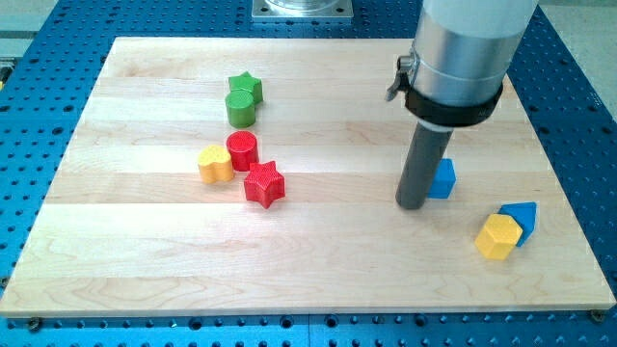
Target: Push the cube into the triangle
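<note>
My tip [413, 205] rests on the wooden board [145, 270], right of centre. A blue block [444, 179], seemingly the cube, sits just to the tip's right, touching the rod and partly hidden by it. A blue triangle [522, 220] lies further to the lower right, about a hundred pixels from the tip. It touches a yellow hexagon [497, 237] on its lower left.
A red star [264, 184], a red cylinder [242, 151] and a yellow heart-like block [215, 165] cluster left of centre. A green star [247, 87] and a green cylinder [240, 108] sit above them. The board's right edge is near the triangle.
</note>
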`<action>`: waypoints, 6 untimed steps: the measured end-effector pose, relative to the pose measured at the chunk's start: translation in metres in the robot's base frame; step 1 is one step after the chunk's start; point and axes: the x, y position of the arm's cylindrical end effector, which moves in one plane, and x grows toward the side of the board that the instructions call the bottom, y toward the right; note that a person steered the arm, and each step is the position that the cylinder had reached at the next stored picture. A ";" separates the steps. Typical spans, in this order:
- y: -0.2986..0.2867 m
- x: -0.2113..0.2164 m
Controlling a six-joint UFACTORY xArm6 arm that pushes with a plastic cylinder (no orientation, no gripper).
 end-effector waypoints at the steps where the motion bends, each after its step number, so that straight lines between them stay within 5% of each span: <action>1: 0.013 -0.034; 3: 0.080 -0.033; 6: 0.070 0.001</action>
